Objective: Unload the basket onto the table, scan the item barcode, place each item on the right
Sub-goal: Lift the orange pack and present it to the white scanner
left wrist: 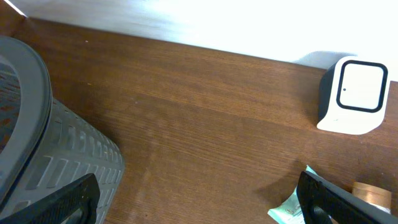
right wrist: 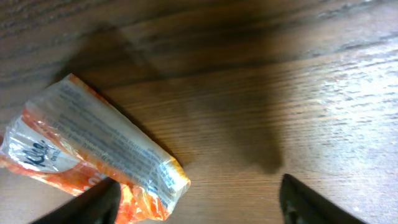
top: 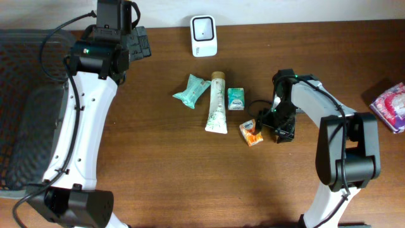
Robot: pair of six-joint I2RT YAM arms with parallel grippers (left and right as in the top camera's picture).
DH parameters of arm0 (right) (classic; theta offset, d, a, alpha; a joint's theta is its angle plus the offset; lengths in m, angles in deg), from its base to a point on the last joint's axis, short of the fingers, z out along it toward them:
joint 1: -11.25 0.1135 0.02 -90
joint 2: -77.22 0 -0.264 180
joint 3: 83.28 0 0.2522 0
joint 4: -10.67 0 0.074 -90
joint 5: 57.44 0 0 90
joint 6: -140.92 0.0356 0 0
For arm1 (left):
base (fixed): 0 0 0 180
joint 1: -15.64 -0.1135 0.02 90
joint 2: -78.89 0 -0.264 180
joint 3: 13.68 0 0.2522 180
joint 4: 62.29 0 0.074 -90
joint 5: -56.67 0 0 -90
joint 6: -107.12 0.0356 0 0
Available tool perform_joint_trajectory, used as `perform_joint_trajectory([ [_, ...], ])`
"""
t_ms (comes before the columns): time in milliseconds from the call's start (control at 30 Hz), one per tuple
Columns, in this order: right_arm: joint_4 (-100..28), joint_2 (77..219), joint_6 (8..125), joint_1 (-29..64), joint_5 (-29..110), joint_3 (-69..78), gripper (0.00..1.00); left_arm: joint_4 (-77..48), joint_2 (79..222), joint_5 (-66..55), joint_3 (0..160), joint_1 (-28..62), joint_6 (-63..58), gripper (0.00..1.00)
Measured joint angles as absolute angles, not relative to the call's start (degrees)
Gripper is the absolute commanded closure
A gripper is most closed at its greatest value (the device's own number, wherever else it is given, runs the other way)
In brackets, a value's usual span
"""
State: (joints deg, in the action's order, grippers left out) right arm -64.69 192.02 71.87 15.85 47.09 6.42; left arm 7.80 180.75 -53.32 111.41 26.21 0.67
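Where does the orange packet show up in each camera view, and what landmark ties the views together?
Overhead: the orange packet lies right of centre, just beside the right gripper.
Right wrist: it fills the lower left, next to one fingertip of that gripper.
Left wrist: not in it.
Shared landmark: the brown wooden table, visible in all three views.

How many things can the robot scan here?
5: a teal packet, a white tube and a small green box in the middle, an orange packet by the right hand, and a pink bag at the right edge. More may hide under the arms.
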Motion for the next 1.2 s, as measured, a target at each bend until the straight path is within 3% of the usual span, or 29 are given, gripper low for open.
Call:
perform_joint_trajectory([
  [67,-64.0,192.0,68.7,16.9,47.1,6.4,0.36,7.8,180.8,-53.3,111.4,26.2,0.7,0.01],
  [100,-63.8,192.0,67.4,17.3,47.1,6.4,0.49,7.8,180.8,-53.3,111.4,26.2,0.7,0.01],
  [133,-63.7,192.0,66.2,17.4,47.3,6.4,0.55,7.8,180.8,-53.3,111.4,26.2,0.7,0.01],
  [200,-64.5,192.0,63.7,17.4,47.5,6.4,0.53,7.8,180.8,-53.3,111.4,26.2,0.7,0.01],
  [267,-67.8,192.2,61.8,17.4,47.5,10.1,0.45,7.7,180.8,-53.3,111.4,26.2,0.7,0.01],
  [533,-62.9,192.2,50.6,20.0,47.5,11.2,0.47,7.8,180.8,-53.3,111.4,26.2,0.7,0.01],
  [633,-59.2,192.2,49.8,20.8,47.3,6.9,0.55,7.8,180.8,-53.3,111.4,26.2,0.7,0.01],
  [700,-58.6,192.1,49.6,20.8,47.1,6.2,0.7,7.8,180.8,-53.3,111.4,26.2,0.7,0.01],
  [800,-58.3,192.1,49.4,20.8,48.3,6.0,0.72,7.8,180.8,-53.3,111.4,26.2,0.7,0.01],
  [867,-58.3,192.1,49.4,20.8,49.6,5.9,0.95,7.8,180.8,-53.3,111.4,26.2,0.7,0.01],
  [1033,-58.3,192.1,49.6,20.8,56.8,5.9,0.96,7.8,180.8,-53.3,111.4,26.2,0.7,0.01],
  [1167,-58.9,192.2,48.5,15.7,77.2,9.4,0.96,7.8,180.8,-53.3,111.4,26.2,0.7,0.01],
  [1200,-58.5,192.2,46.1,11.8,87.6,11.8,0.96,7.8,180.8,-53.3,111.4,26.2,0.7,0.01],
])
